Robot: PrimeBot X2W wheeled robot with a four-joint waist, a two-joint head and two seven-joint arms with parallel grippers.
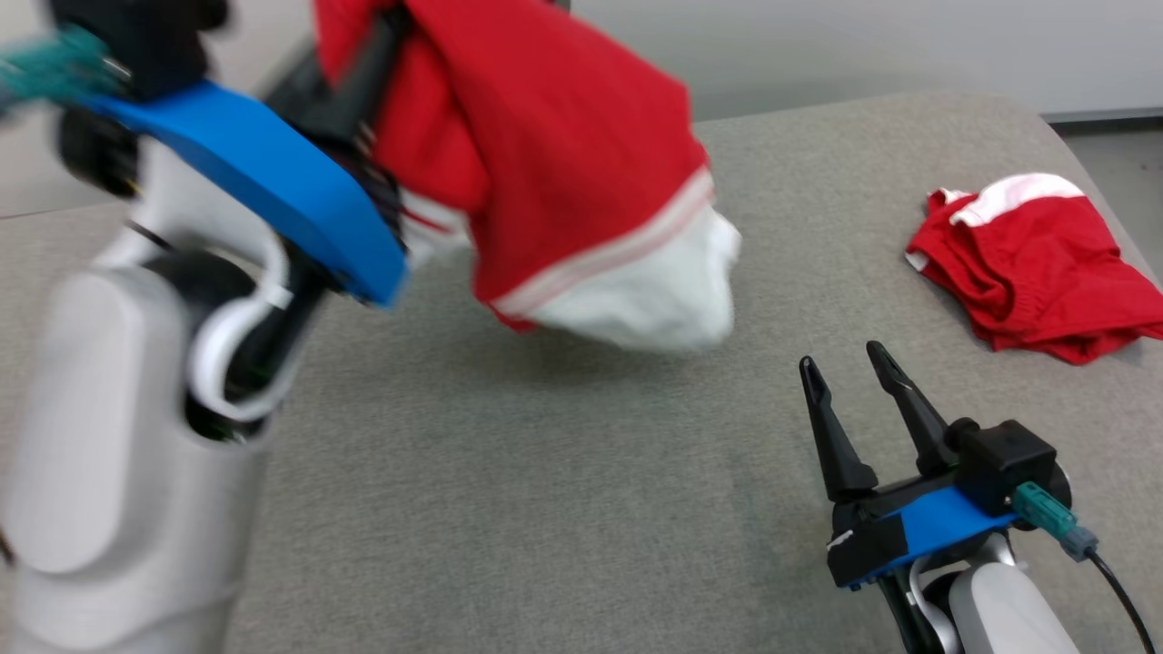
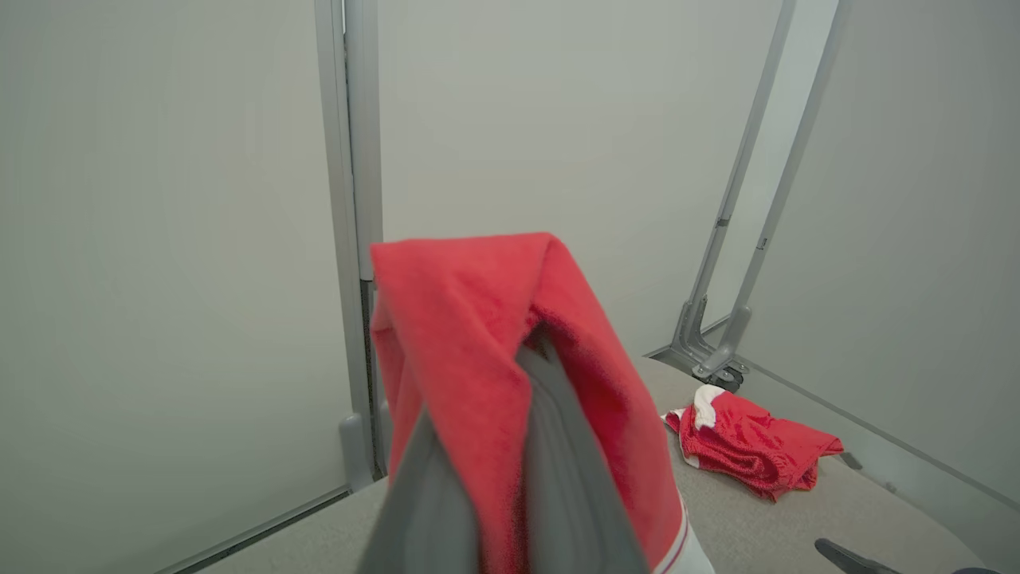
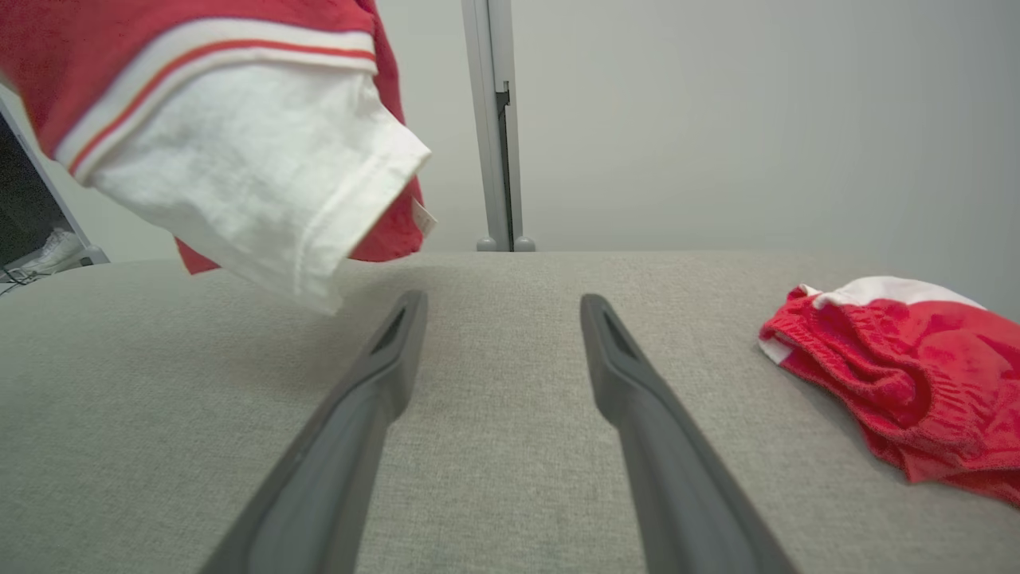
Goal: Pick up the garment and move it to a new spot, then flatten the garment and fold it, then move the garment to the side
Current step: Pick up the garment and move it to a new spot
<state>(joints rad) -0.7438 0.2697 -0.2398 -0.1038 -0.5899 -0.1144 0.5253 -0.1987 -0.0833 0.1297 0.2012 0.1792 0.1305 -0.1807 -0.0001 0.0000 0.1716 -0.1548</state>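
The garment [image 1: 545, 163], red with a white striped hem and a white part, hangs in the air over the grey padded table [image 1: 545, 509]. My left gripper [image 2: 532, 347] is shut on its red cloth, which drapes over both fingers in the left wrist view. In the head view the left arm is raised at the upper left and blurred, and the cloth hides its fingertips. The garment's [image 3: 239, 159] white end dangles well above the table surface. At the lower right, my right gripper [image 1: 842, 359] rests low over the table, open and holding nothing [image 3: 502, 301].
A second crumpled red and white garment [image 1: 1027, 263] lies on the table at the right, near its edge [image 3: 900, 359]. Pale wall panels and a metal post [image 3: 498, 119] stand behind the table. Bare grey surface stretches across the middle and front.
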